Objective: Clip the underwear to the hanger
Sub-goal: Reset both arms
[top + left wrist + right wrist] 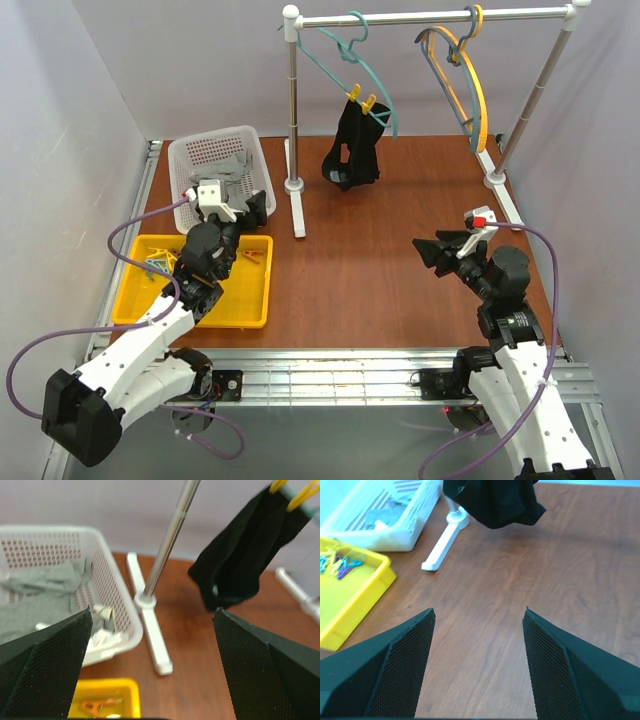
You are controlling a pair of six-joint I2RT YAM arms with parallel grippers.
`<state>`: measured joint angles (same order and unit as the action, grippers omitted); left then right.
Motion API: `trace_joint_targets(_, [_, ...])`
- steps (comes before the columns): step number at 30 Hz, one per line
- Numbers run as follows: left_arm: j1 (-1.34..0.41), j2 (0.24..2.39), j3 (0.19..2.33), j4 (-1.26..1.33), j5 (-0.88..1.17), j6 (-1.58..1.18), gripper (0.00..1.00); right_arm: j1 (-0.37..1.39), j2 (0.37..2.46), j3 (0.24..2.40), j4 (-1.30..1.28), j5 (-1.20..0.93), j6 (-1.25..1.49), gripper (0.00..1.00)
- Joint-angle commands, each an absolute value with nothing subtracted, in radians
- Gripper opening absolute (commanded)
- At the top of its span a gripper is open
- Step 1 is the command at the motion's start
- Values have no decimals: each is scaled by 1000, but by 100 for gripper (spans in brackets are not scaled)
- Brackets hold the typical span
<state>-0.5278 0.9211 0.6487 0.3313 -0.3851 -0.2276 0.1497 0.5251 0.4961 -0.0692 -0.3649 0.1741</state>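
Top external view: the underwear (352,150) hangs up at 12 o'clock, pinned by yellow clips (365,100) to the hanger (325,65) on the rail (430,18). The left gripper (262,205) at 9 o'clock and the right gripper (425,255) at 3 o'clock both sit wide open, holding nothing. Clipping looks basically done to me. Next move, I reckon: park both arms without bumping it.

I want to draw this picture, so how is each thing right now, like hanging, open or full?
underwear, hanging from the teal hanger, clipped by yellow pegs.
teal hanger, hooked on the rail.
yellow hanger, hooked on the rail, bare.
white basket, holding grey cloths.
yellow tray, holding spare pegs.
left gripper, open, empty.
right gripper, open, empty.
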Motion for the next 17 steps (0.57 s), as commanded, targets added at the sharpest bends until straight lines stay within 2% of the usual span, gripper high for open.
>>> trace_joint_targets(1, [-534, 864, 641, 177, -390, -189, 89, 143, 497, 541, -94, -279, 156, 64])
trace_joint_targets(17, [-537, 887, 699, 71, -494, -81, 91, 143, 462, 538, -106, -224, 158, 64])
